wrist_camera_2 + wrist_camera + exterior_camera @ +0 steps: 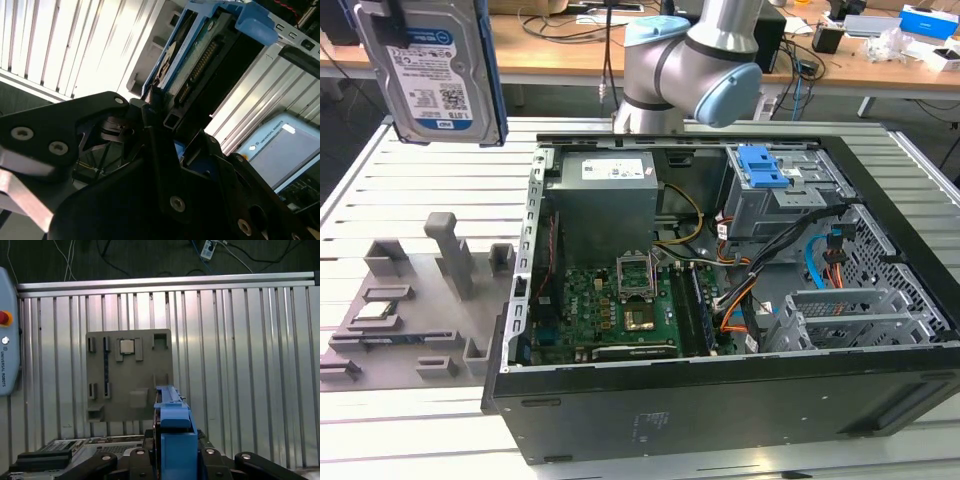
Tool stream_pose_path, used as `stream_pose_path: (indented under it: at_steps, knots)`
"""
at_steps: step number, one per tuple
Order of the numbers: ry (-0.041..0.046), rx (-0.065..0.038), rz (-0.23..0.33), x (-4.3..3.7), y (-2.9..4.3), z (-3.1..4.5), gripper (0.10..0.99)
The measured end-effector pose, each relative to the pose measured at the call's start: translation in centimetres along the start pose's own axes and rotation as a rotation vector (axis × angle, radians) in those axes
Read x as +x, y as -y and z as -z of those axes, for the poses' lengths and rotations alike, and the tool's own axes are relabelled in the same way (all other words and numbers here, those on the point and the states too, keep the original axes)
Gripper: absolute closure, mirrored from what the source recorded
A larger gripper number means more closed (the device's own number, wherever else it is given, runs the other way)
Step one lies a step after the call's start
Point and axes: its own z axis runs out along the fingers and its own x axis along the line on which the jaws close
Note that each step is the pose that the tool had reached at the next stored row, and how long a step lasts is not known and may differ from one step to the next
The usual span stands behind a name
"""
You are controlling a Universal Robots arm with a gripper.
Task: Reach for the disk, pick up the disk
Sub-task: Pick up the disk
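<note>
Holding the disk upright, high above the slatted desk at the exterior view's upper left, top edge cut off by the frame. Clamped on it with the gripper, jaws closed against the connector end in the second wrist view, exact contact hard to make out behind black housing. Seen edge-on in the first wrist view, label hidden, one blue rail facing the camera over the grey fixture tray and its small silver chip. Well apart from the open computer case.
</note>
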Motion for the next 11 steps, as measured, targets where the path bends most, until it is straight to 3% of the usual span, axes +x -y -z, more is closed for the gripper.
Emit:
stream_pose_path:
  at_steps: [9, 11]
  knots:
    - [0.0000, -0.001, 0.000, -0.14, 3.01, 0.16, 0.722]
    - [0.0000, -0.001, 0.000, -0.20, 4.14, 0.22, 0.722]
